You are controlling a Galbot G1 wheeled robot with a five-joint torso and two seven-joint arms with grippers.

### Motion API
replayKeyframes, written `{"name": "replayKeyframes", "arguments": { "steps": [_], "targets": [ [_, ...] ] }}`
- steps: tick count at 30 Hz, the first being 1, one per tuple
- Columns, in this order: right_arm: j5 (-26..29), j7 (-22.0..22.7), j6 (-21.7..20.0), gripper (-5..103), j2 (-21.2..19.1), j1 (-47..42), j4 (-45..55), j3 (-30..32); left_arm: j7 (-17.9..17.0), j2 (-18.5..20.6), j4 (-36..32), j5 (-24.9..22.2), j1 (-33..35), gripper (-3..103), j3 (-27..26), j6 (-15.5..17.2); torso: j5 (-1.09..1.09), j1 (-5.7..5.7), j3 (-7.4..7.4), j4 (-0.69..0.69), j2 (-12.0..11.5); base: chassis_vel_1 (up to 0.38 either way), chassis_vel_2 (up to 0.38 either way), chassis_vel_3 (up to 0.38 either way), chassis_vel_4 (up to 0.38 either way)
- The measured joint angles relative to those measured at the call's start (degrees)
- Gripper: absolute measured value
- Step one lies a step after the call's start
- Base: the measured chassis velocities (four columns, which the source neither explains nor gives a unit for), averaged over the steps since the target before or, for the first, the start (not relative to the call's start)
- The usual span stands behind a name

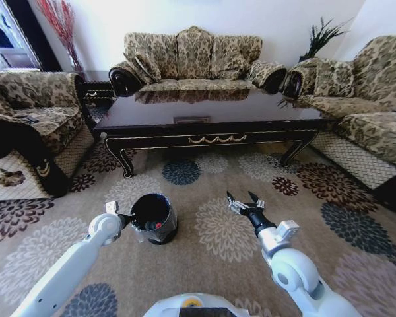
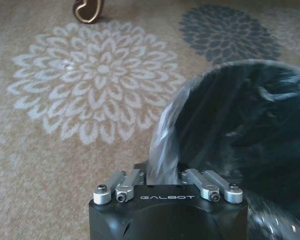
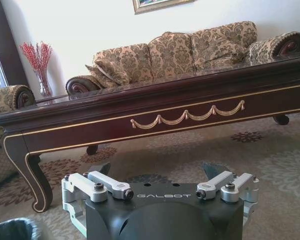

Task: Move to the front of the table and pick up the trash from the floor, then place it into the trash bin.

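Sofas ring a patterned carpet (image 1: 218, 231), and the long dark table (image 1: 211, 135) stands across it, its gold-swagged front rail facing the robot. Near the table's front left leg, well out on the open floor, sits the small black trash bin (image 1: 153, 218), lined with a thin plastic bag (image 2: 165, 145).

No loose litter shows on the carpet; something reddish lies inside the bin, too small to identify. The bin looks light and fairly stiff, likely to tip or slide if pulled by one side of its rim. Its liner is soft, slippery film that would crumple and slip in a pinch, so the rim with the bag folded over it looks like the best place to take hold.

The left gripper (image 1: 123, 216) is at the bin's rim on the robot's left. In the left wrist view the bag's folded edge rises between its jaws, which seem drawn in on that edge.

The right gripper (image 1: 245, 201) hovers well above the carpet before the table's front rail, fingers spread wide, holding nothing.
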Motion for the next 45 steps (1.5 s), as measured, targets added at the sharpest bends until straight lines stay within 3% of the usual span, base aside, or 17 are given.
{"name": "replayKeyframes", "arguments": {
  "steps": [3, 4, 9, 12, 14, 17, 18, 20, 24, 30, 31, 34, 40, 42, 44, 45],
  "targets": [
    [-0.5, -0.2, 0.0, 100, 0.3, -0.5, 0.0, -0.2, 2.3, 0.5, -1.6, 3.2, -0.1, 44, 0.1, -1.5, 0.06, 0.00, -0.01, 0.02, 0.0, 0.000, 0.000, 0.000, 0.000],
    [-0.5, -0.2, 0.0, 100, 0.3, -0.5, 0.0, -0.2, 2.3, 0.5, -1.6, 3.2, -0.1, 44, 0.1, -1.5, 0.06, 0.00, -0.01, 0.02, 0.0, 0.000, 0.000, 0.000, 0.000],
    [-1.0, -0.4, 0.0, 100, 0.8, -1.1, 0.1, -0.4, 3.5, 1.1, -4.9, 5.1, 0.4, 66, -0.8, -2.8, 0.09, 0.00, -0.03, 0.02, 0.0, 0.000, 0.000, 0.000, 0.000],
    [-1.1, -0.4, 0.0, 100, 1.0, -1.2, 0.2, -0.4, 3.7, 1.2, -5.9, 5.5, 0.9, 71, -1.8, -3.3, 0.09, 0.00, -0.03, 0.02, 0.0, 0.000, 0.000, 0.000, 0.000],
    [-1.7, -0.5, 0.3, 100, 1.4, -1.6, 0.3, 0.1, 4.6, 1.4, -7.6, 7.0, 2.1, 82, -4.0, -4.2, 0.09, 0.00, -0.03, 0.02, 0.0, 0.000, 0.000, 0.000, 0.000],
    [-3.1, -0.6, 1.1, 100, 2.0, -2.3, 0.3, 1.1, 6.7, 1.7, -9.3, 10.8, 4.0, 93, -6.4, -5.7, 0.11, 0.00, -0.04, 0.02, 0.0, 0.000, 0.000, 0.000, 0.000],
    [-4.0, -0.5, 1.4, 100, 2.2, -2.9, 0.3, 1.8, 8.3, 1.8, -9.9, 14.6, 5.4, 97, -7.7, -7.1, 0.11, 0.00, -0.04, 0.02, 0.0, 0.000, 0.000, 0.000, 0.000],
    [-4.2, -0.5, 1.5, 100, 2.3, -3.2, 0.3, 2.2, 9.0, 1.9, -10.2, 16.6, 6.2, 97, -8.5, -8.0, 0.11, 0.00, -0.04, 0.02, 0.0, 0.000, 0.000, 0.000, 0.000],
    [-3.8, -1.3, 4.4, 100, 3.4, -5.5, 0.6, 6.8, 14.3, 1.4, -13.2, 26.9, 14.0, 100, -14.7, -14.5, 0.10, -0.01, -0.04, 0.03, 0.0, 0.000, 0.000, 0.000, 0.000],
    [-6.3, -3.3, 9.0, 100, 4.9, -7.6, 0.1, 11.6, 17.8, 0.6, -16.1, 33.3, 18.4, 100, -18.4, -20.1, 0.10, -0.01, -0.04, 0.04, 0.0, 0.000, 0.000, 0.000, 0.000],
    [-6.6, -3.8, 9.8, 100, 5.3, -8.6, 0.2, 13.0, 18.4, 0.5, -16.9, 34.4, 19.1, 100, -19.1, -21.4, 0.10, -0.01, -0.04, -0.01, 0.0, 0.000, 0.000, 0.000, 0.000],
    [-4.9, -5.3, 10.8, 100, 6.2, -12.4, 1.3, 16.8, 20.3, 0.4, -18.2, 42.6, 21.8, 100, -21.5, -25.9, 0.10, -0.01, -0.04, 0.01, 0.0, 0.000, 0.000, 0.000, 0.000],
    [-7.0, -9.4, 16.8, 100, 7.9, -17.5, 0.0, 20.2, 22.8, -1.2, -20.2, 46.1, 26.1, 100, -25.4, -30.1, 0.10, -0.01, -0.05, 0.01, 0.0, 0.000, 0.000, 0.000, 0.000],
    [-8.1, -11.2, 18.9, 100, 8.9, -18.5, -1.0, 21.0, 24.1, -2.0, -19.9, 47.0, 27.4, 100, -26.9, -32.7, 0.10, -0.02, -0.05, 0.00, 0.0, 0.000, 0.000, 0.000, 0.000],
    [-10.3, -13.7, 22.6, 100, 11.3, -19.1, -3.0, 21.7, 26.9, -2.9, -18.6, 48.8, 30.4, 100, -30.5, -38.1, 0.10, -0.02, -0.05, 0.01, 0.0, 0.000, 0.000, 0.000, 0.000],
    [-10.3, -13.7, 22.6, 100, 11.3, -19.1, -3.0, 21.7, 26.9, -2.9, -18.6, 48.8, 30.4, 100, -30.5, -38.1, 0.10, -0.02, -0.05, 0.01, 0.0, 0.000, 0.000, 0.000, 0.000]
  ]
}}
